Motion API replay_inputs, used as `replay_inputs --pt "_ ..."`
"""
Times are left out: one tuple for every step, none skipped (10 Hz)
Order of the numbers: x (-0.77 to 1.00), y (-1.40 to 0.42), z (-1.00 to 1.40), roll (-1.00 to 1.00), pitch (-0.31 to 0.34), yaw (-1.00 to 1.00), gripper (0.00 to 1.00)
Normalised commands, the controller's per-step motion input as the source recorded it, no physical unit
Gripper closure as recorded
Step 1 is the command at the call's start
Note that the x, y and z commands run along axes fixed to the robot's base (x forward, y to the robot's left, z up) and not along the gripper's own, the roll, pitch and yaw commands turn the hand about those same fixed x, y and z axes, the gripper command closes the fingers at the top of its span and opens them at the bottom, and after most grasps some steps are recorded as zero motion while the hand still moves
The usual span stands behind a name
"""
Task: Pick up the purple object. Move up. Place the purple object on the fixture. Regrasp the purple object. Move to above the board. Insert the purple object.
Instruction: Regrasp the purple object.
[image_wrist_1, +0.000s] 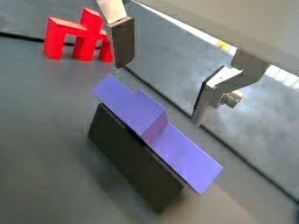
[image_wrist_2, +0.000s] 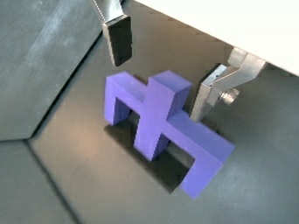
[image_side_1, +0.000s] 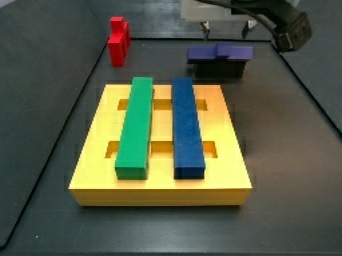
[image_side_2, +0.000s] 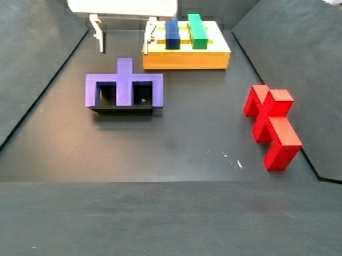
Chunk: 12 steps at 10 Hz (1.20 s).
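On top of the fixture (image_side_2: 123, 108) rests the purple object (image_side_2: 124, 89), prongs downward, while the gripper (image_wrist_2: 167, 63) hangs above it, fingers spread and holding nothing.

The fixture (image_side_2: 123, 108) is mostly hidden under the purple object (image_side_2: 124, 90) in a side view, only a dark strip showing below the purple piece. Above the purple object, the gripper (image_side_2: 123, 40) is cut off by the picture's edge, and one finger (image_side_2: 151, 36) merges with the board (image_side_2: 187, 55) behind it. In a wrist view the purple object (image_wrist_1: 156, 129) covers the fixture's (image_wrist_1: 131, 157) recessed top.
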Motion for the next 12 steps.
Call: replay_inputs --pt "0.0 0.0 -0.03 0.0 0.0 0.0 0.0" --pt "0.0 -0.07 -0.36 0.1 -0.051 0.0 0.0" --pt "0.0 -0.27 -0.28 0.51 0.0 0.07 0.0" --pt "0.17 -0.22 -0.04 0.71 0.08 0.1 0.0" --pt "0.25 -0.12 -0.11 0.94 0.089 0.05 0.0" --pt "0.3 -0.04 -0.17 0.89 0.071 0.04 0.0" --pt "0.37 0.0 -0.27 0.72 0.231 0.0 0.0" --pt "0.26 0.1 -0.33 0.53 0.134 0.0 0.0" --pt "0.11 0.13 -0.23 0.38 0.094 0.0 0.0" --pt "0.06 0.12 -0.13 0.27 0.054 0.0 0.0" --pt "0.04 0.11 -0.08 0.17 0.057 0.0 0.0" --pt "0.0 0.05 -0.03 0.0 0.0 0.0 0.0"
